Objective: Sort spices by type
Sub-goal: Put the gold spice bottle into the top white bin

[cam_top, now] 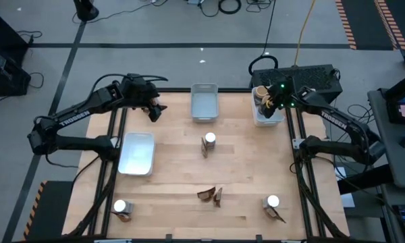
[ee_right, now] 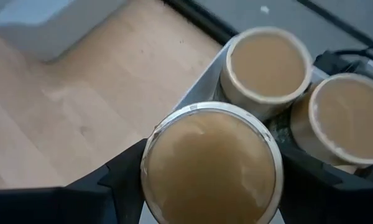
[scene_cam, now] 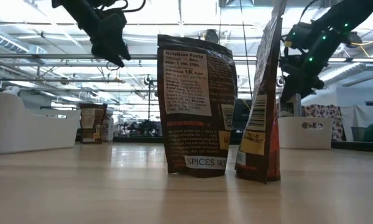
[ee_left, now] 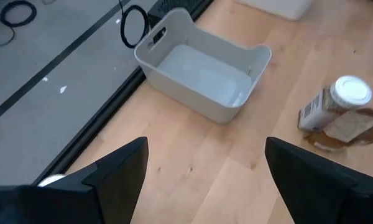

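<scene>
My right gripper (ee_right: 211,186) is at the far right of the table, over the white tray (cam_top: 259,119), and it is shut on a tan-topped tub (ee_right: 211,165). Two more tubs (ee_right: 267,62) (ee_right: 348,115) stand in that tray. My left gripper (ee_left: 202,171) hangs open above the far left of the table (cam_top: 154,109) and touches nothing. White-capped jars (cam_top: 209,139) (cam_top: 120,205) (cam_top: 273,201) stand on the table, each with a dark packet beside it. Two dark-brown packets (scene_cam: 196,106) (scene_cam: 261,106) stand upright near the near edge. My right gripper holds the tan-topped tub by its side wall (ee_right: 150,163), just below the rim, pinched between the two fingers (ee_right: 121,180). The fingers come from above, pointing down. The tub is upright over the white tray; whether its base rests on the tray floor is hidden.
An empty grey tray (cam_top: 204,101) sits at the far middle, also in the left wrist view (ee_left: 199,74). Another white tray (cam_top: 136,152) lies at the left. Bare wood shows between the trays and the middle of the table.
</scene>
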`<state>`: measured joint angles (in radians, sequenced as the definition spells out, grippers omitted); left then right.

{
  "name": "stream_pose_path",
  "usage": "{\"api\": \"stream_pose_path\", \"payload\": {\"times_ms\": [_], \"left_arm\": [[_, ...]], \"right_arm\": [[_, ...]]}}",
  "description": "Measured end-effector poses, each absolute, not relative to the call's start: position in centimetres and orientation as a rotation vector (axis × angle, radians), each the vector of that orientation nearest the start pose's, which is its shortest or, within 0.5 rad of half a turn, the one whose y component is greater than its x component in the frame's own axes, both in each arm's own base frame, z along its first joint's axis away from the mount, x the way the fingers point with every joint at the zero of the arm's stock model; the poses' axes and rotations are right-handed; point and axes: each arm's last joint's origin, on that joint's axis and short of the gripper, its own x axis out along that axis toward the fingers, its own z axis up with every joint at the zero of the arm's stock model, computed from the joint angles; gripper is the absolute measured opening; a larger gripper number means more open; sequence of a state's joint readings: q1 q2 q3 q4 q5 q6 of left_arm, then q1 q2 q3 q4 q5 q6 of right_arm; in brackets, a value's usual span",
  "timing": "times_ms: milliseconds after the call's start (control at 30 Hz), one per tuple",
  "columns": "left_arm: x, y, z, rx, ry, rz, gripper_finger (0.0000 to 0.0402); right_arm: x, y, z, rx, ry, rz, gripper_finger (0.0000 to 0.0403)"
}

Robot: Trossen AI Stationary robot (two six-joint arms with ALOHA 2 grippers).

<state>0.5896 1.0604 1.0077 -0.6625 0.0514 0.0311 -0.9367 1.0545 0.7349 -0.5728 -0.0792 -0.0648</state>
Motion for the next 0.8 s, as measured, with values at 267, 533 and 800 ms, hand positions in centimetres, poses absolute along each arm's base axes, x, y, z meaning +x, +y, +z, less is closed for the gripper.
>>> {"api": "stream_pose_path", "payload": {"times_ms": [267,533,800], "left_arm": [[17.8,11.7,31.9,-0.194,0.676,0.501,0.0327],[17.8,11.7,31.9,-0.195,0.676,0.500,0.0327],[17.8,11.7,31.9,-0.195,0.676,0.500,0.0327]], "right_arm": [[12.9,-17.2,22.5,0.400,0.864,-0.759,0.0262],[13.4,-17.8,21.4,0.412,0.913,-0.742,0.0265],[13.4,-17.8,21.4,0.439,0.907,-0.761,0.0295]]}}
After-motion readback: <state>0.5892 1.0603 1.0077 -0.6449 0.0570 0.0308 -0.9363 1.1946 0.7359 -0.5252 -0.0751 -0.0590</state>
